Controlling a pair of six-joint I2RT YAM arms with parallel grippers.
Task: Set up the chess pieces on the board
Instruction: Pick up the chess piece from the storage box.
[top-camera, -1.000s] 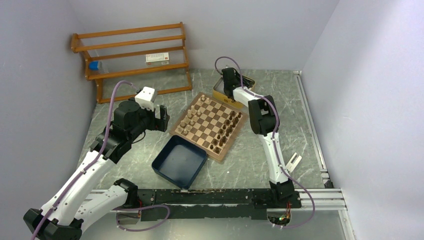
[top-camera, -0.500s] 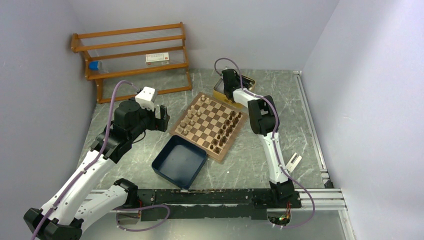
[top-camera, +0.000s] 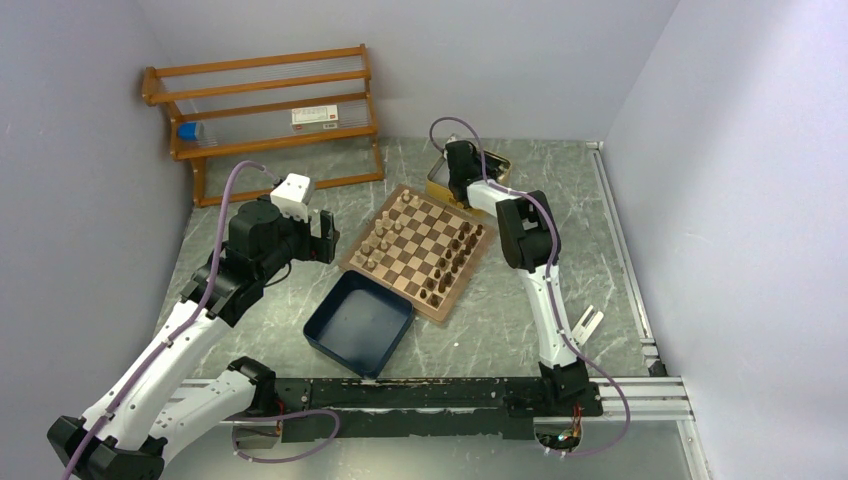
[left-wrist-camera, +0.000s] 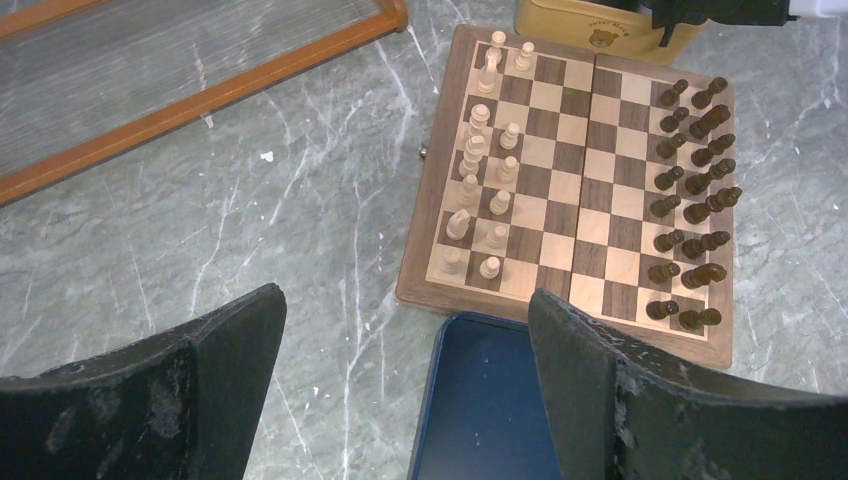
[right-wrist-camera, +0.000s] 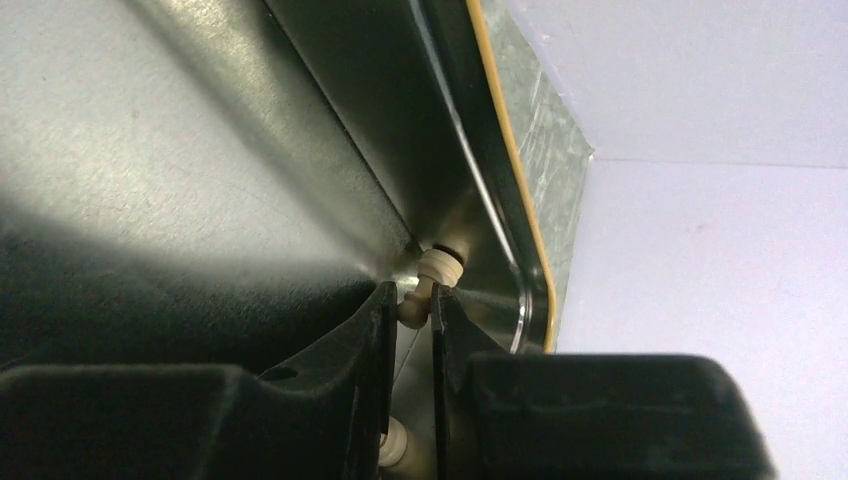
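Here the right pincer (right-wrist-camera: 410, 320) reaches down into the metal tin (right-wrist-camera: 350, 120), its fingers drawn almost together on a light piece (right-wrist-camera: 438, 268); the left pincer (left-wrist-camera: 405, 305) hangs wide open and empty over the tabletop (left-wrist-camera: 250, 200), beside the board (left-wrist-camera: 590, 180); light pieces (left-wrist-camera: 480, 190) stand along its left side, dark pieces (left-wrist-camera: 690, 190) along its right.

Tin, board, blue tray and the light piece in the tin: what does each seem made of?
Tin: metal, shiny; its inner wall mirrors light.
Board: looks like wood with a satin finish; brown and cream tones with faint grain.
Blue tray: matte navy, plastic or painted metal, cannot tell.
Light piece: probably pale turned wood, smooth, though it could be plastic.
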